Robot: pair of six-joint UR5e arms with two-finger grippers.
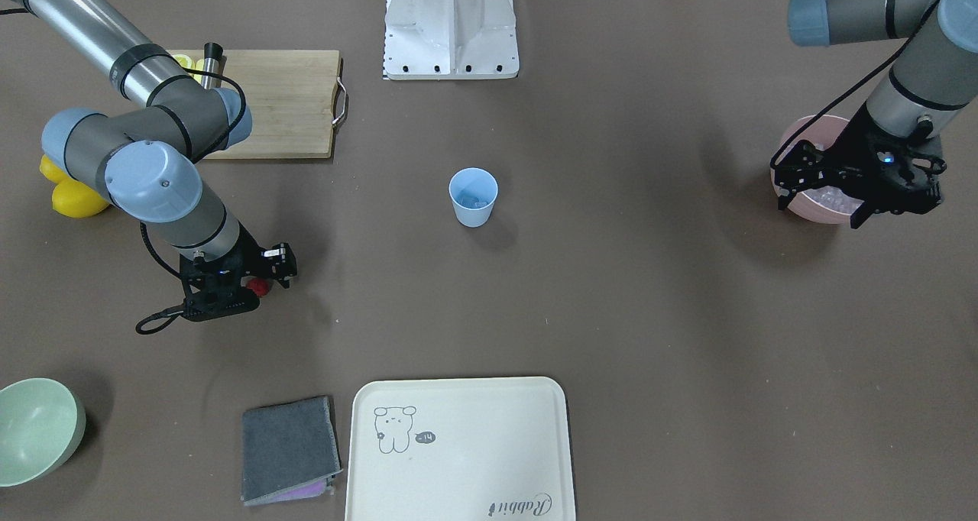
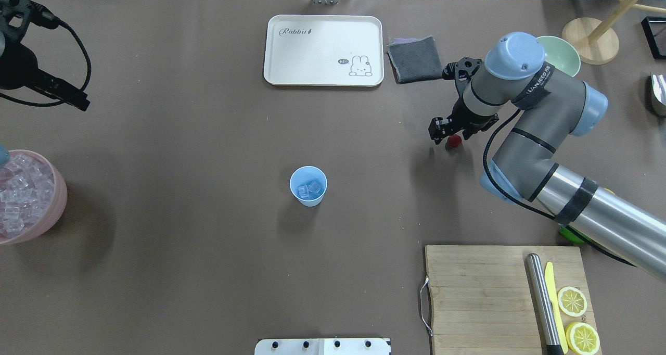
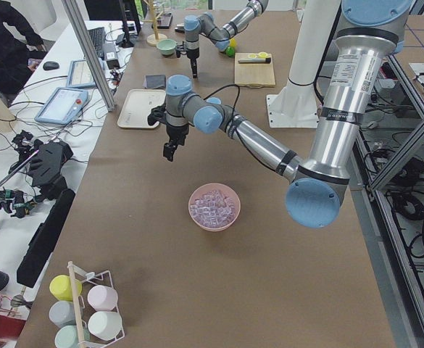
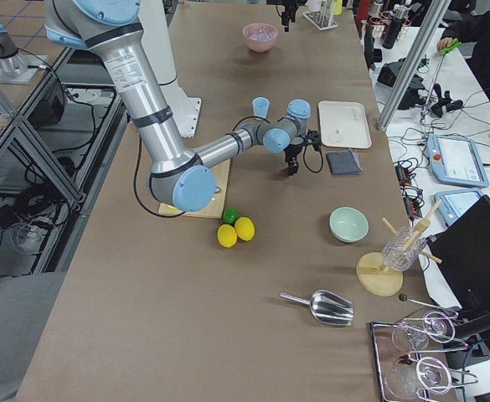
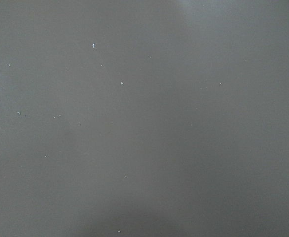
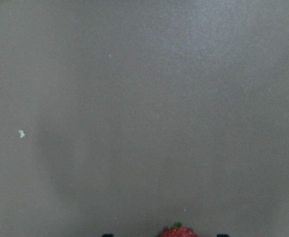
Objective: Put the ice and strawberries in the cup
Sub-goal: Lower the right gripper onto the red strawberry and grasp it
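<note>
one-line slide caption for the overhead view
Right gripper at small dark-red strawberry; light-blue plastic cup holds clear ice cubes.

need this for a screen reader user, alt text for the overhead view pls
The right gripper hangs over a strawberry on the table, right of a blue cup holding ice. A pink bowl of ice sits at the left edge.

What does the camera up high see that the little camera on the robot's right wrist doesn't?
Only the overhead view shows the blue cup with ice in it, the pink bowl of more ice, the tray and the cutting board. Only the right wrist view shows a tiny white speck on the table. Both show the red strawberry lying on that brown table.
</note>
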